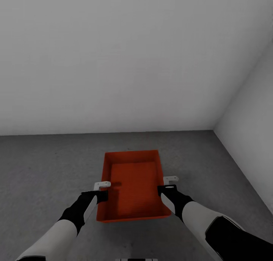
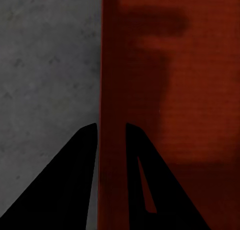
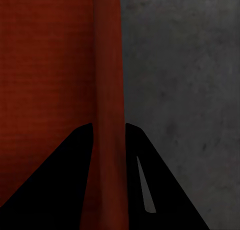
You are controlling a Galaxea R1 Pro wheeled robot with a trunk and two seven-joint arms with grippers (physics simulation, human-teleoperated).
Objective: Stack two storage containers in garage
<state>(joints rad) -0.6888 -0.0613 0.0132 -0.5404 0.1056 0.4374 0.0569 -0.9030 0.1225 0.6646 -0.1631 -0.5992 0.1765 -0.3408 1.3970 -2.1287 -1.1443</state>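
Note:
One orange-red storage container (image 1: 132, 185) is held over the dark grey concrete floor (image 1: 45, 166) of the garage, open top up, near a corner of pale walls. My left gripper (image 1: 103, 193) is shut on its left long wall (image 2: 111, 90), one finger (image 2: 75, 180) outside and one inside. On the opposite long wall (image 3: 107, 90) my right gripper (image 1: 163, 189) is shut in the same way, a finger (image 3: 65, 175) on the inner side. I cannot tell whether the container's bottom touches the floor.
A plain pale grey wall (image 1: 113, 64) stands straight ahead and a second wall (image 1: 254, 147) closes the right side, meeting in a corner. Bare concrete stretches to the left and right of the container.

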